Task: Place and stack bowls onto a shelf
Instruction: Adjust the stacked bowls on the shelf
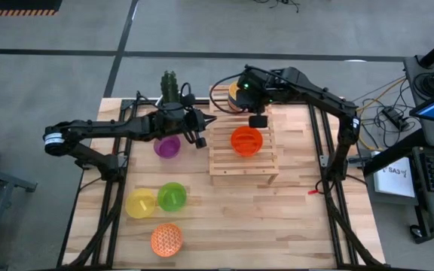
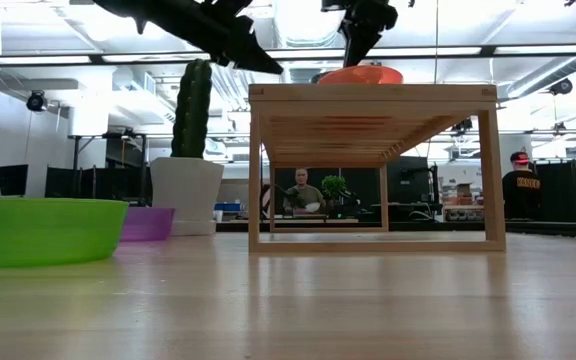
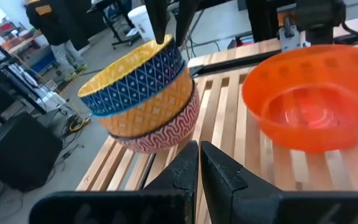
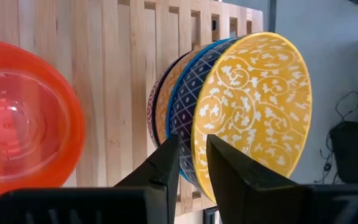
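Note:
The wooden slatted shelf (image 1: 243, 162) holds a red-orange bowl (image 1: 246, 141) and, at its far left corner, a stack of three patterned bowls (image 3: 138, 99). The top bowl (image 4: 253, 106) is blue-patterned outside and yellow inside. It sits on an orange lattice bowl, which sits on a red-white one (image 3: 160, 134) resting on the slats. My right gripper (image 4: 192, 149) is above the stack, part open at the top bowl's rim. My left gripper (image 3: 199, 152) is shut and empty. It hovers just left of the shelf (image 1: 200, 134), near the purple bowl (image 1: 167, 147). My right gripper straddles the rim of the top bowl of the stack, one finger inside the bowl and one outside its blue wall. The fingers (image 3: 157, 22) come from above, pointing down. The bowl sits nested on the two bowls under it, on the shelf.
On the table near the left front lie a yellow bowl (image 1: 140, 203), a green bowl (image 1: 172, 196) and an orange lattice bowl (image 1: 166, 239). A cactus in a white pot (image 1: 171, 86) stands at the far left. People show in the room behind.

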